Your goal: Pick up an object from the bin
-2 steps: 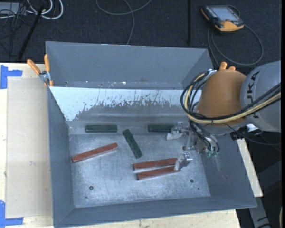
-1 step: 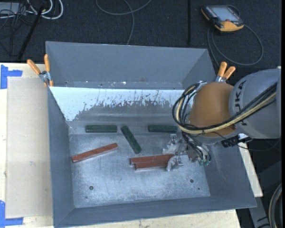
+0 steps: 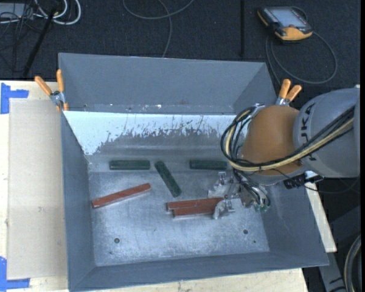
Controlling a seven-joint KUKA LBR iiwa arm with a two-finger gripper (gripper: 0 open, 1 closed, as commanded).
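My gripper (image 3: 221, 204) is low in the right part of the bin, its fingers at the right end of a short reddish-brown bar (image 3: 191, 207) that lies flat on the floor. Whether the fingers close on the bar I cannot tell. A dark green bar (image 3: 168, 178) lies slanted just left of it, and another dark green bar (image 3: 207, 164) lies along the back wall, partly under the arm.
A longer reddish-brown bar (image 3: 121, 195) lies at the left of the bin floor, and a third dark green bar (image 3: 129, 165) sits by the back wall at the left. The arm with its orange cover and cables hangs over the bin's right side.
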